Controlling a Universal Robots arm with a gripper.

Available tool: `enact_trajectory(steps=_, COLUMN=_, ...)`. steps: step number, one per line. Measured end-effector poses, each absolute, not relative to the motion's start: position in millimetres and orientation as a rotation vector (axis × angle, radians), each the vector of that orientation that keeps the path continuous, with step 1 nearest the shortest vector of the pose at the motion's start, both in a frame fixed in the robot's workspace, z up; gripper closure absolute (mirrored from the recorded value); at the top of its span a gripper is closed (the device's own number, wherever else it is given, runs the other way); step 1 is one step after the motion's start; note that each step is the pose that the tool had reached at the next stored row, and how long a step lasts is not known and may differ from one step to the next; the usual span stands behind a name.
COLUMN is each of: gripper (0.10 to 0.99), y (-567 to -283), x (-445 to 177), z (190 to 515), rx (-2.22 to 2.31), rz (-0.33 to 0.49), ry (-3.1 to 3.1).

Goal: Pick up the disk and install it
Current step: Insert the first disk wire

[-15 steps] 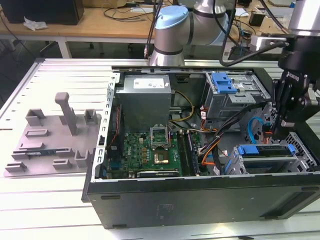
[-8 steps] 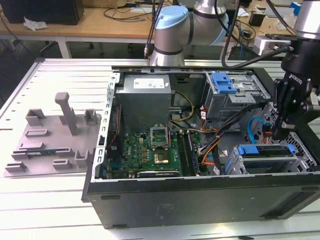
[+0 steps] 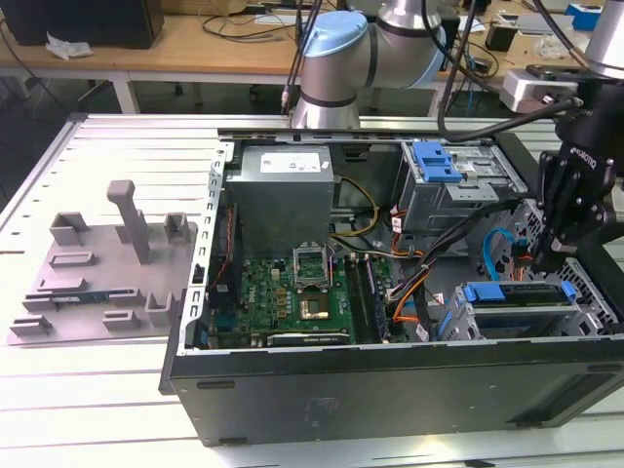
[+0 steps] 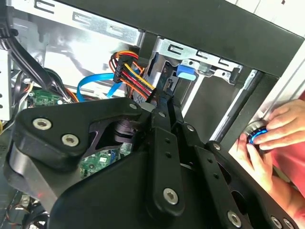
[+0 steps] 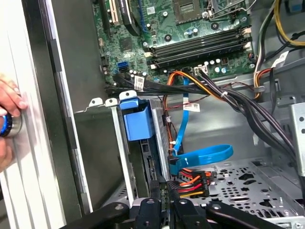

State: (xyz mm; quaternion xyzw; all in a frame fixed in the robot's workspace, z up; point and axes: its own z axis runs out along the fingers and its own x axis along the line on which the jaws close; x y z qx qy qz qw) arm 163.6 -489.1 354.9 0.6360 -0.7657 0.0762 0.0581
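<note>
Fingers [image 3: 546, 249] [image 5: 148, 211] reach down into the open computer case [image 3: 390, 375], at the drive bay end on the exterior view's right. In both wrist views they are drawn close together, one on each side of a thin edge, so they look closed on the disk [image 3: 517, 295] [image 5: 150, 167]. The disk stands on edge in the metal bay [image 3: 585, 302] directly under the fingertips, blue carrier frame showing at both ends, grey body between.

In the first wrist view a blue carrier block [image 5: 138, 121] sits at the far end of the disk from the fingers. A flat blue cable [image 5: 205, 155] loops just beside the fingers. A black plug with orange, red and yellow wires [image 5: 188, 183] is right next to the fingertips; contact with them can't be told. Black cable bundle [image 5: 248, 102] runs further out on the same side.

Motherboard [image 3: 302, 292] lies well away from the fingers, deeper in the case. The grey power supply box [image 3: 283, 190] is beyond it.

A person's hand [image 4: 271, 138] [image 5: 7, 102] rests outside the case wall, near the fingers but apart, on a round knob with a blue ring [image 4: 257, 131].

Grey moulded fixture [image 3: 97, 273] sits on the desk [image 3: 97, 409], far from the fingers, past the case's other end. Arm joints [image 3: 341, 49] stand behind the case.
</note>
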Motion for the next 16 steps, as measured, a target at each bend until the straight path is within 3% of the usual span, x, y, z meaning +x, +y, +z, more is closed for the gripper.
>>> enact_trajectory(steps=12, gripper=0.918, y=-501.0, x=161.3, z=356.7, rx=2.012, rz=0.193, ry=-2.296)
enact_trajectory(steps=16, gripper=0.918, y=-512.3, x=161.3, z=356.6, rx=2.041, rz=0.132, ry=-2.326)
